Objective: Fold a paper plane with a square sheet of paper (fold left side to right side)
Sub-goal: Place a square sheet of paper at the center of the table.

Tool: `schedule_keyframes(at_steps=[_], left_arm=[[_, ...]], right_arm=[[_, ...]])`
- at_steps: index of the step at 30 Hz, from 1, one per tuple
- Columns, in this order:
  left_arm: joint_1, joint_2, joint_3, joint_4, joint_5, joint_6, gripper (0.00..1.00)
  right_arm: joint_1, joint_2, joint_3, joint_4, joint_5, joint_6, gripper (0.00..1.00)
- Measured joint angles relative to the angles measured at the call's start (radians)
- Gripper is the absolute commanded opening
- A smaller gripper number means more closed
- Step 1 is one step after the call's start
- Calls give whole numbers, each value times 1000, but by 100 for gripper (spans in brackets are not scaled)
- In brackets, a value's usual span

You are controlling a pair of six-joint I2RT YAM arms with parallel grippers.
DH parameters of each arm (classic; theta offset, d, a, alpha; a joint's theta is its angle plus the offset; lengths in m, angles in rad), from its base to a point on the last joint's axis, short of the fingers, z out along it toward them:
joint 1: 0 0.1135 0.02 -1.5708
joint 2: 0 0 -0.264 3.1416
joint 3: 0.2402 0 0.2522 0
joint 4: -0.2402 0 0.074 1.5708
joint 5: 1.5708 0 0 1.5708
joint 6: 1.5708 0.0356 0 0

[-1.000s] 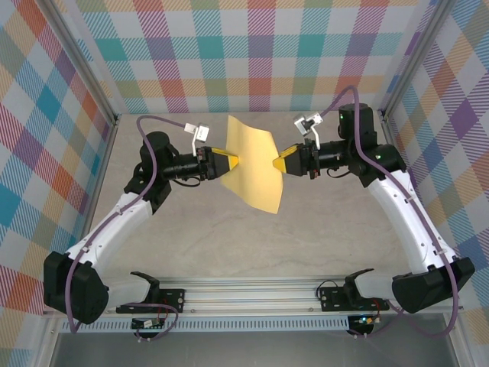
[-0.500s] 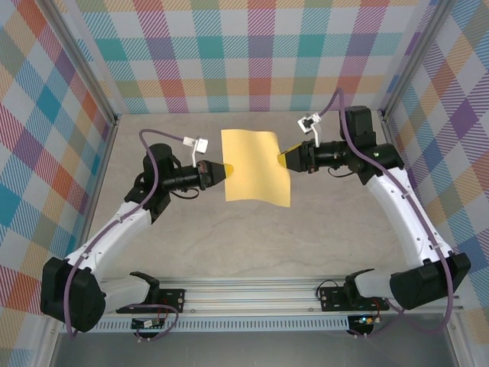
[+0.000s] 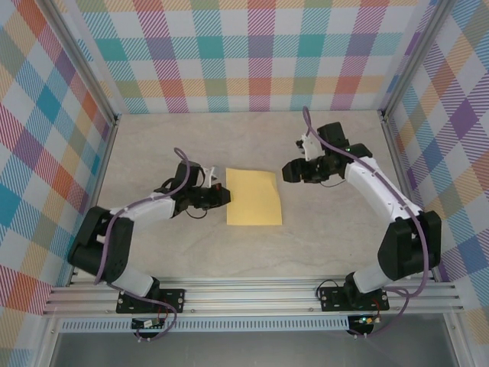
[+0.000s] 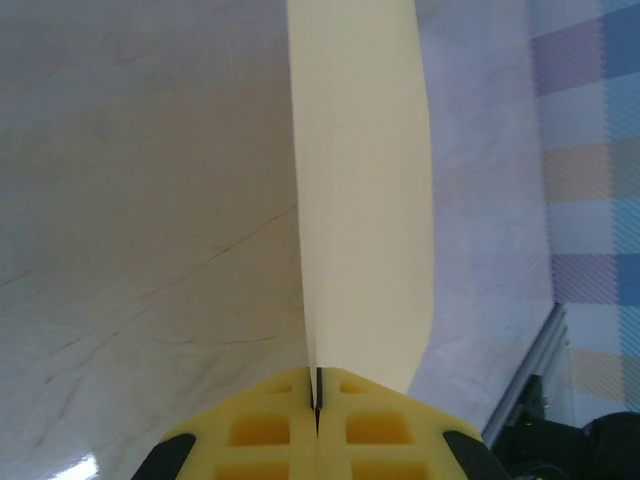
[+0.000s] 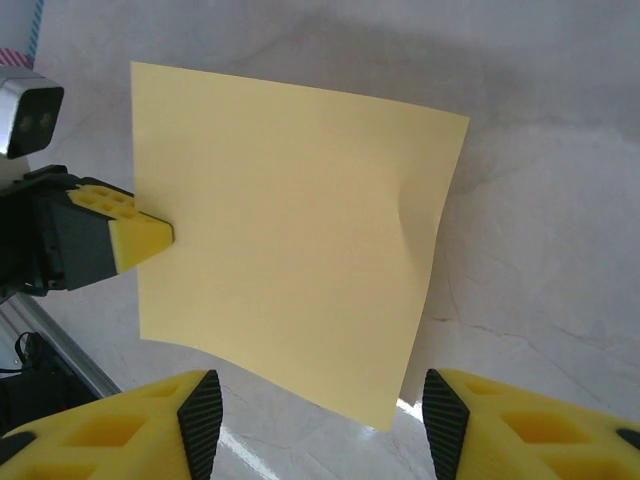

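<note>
- The square sheet of paper (image 3: 254,197) is being held spread out at the centre of the overhead frame above the table (image 3: 321,237); a small dimple is showing towards the right of the right wrist frame.
- The left gripper (image 3: 222,195) is pinching the sheet's left edge, fingers pressed together on it.
- The right gripper (image 3: 289,170) is hanging just off the sheet's upper right corner, jaws spread, holding nothing.
- The paper is looking light, thin and floppy, likely denting easily; pinching an edge or corner seems best.
</note>
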Motion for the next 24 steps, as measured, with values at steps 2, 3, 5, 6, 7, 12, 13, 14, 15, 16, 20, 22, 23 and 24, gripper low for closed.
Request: schedule_keyframes(at_steps=[2,3,5,6,7,12,13,14,15,16,20,22,23,24], left_arm=[[0,73,26,-45,-15,13,0],[0,98,37,-62,-21,17,0],[0,118,53,-91,-34,27,0],[0,118,60,-108,-40,32,0],[0,117,72,-122,-45,40,0],[0,116,111,-154,-53,65,0],[0,116,114,-159,-53,67,1],[0,116,114,-161,-53,68,3],[0,116,115,-161,-52,68,6],[0,116,116,-162,-50,68,10],[-6,116,128,-158,-29,49,27],[-17,116,142,-153,-12,33,36],[-24,116,150,-148,-3,23,40],[-32,116,156,-137,8,11,43]], right_arm=[[6,35,-71,80,-23,68,47],[13,61,-96,116,-33,97,44],[34,127,-117,167,-39,147,39],[51,166,-117,192,-39,167,37],[66,199,-117,217,-38,182,35],[122,311,-117,291,-38,235,28],[129,328,-116,299,-36,243,27],[132,342,-114,302,-33,248,27],[132,357,-113,304,-28,252,27],[132,372,-109,304,-22,257,27],[132,403,-103,298,-7,271,27],[132,403,-101,298,-5,274,27],[132,403,-101,298,-4,277,27],[132,403,-101,299,-5,279,27]])
